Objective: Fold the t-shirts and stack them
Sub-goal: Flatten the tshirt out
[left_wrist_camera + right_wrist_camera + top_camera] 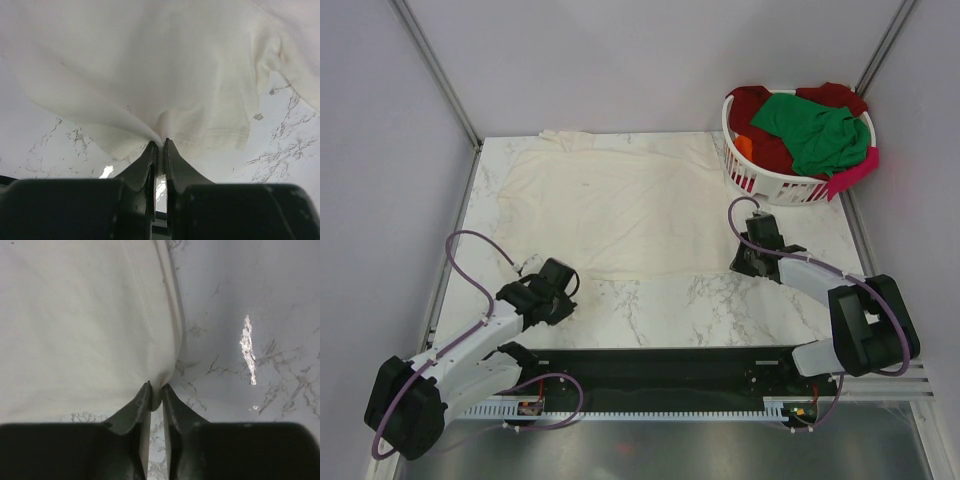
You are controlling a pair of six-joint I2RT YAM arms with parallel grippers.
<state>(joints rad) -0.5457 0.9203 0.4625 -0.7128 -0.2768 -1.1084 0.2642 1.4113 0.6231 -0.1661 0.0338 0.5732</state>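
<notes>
One cream t-shirt (610, 205) lies spread flat on the marble table (720, 310), smooth apart from gathers along its near edge. At its 7 o'clock corner the left gripper (159, 146) pinches a tuck of cloth, jaws almost closed. At 4 o'clock the right gripper (155, 388) does likewise. At 2 o'clock, other t-shirts (815, 130) fill the basket (760, 185).

The marble table (650, 310) carried a cream t-shirt (610, 205), spread wide (sleeves at the left), and a white basket (765, 185) at its far-right corner.
</notes>
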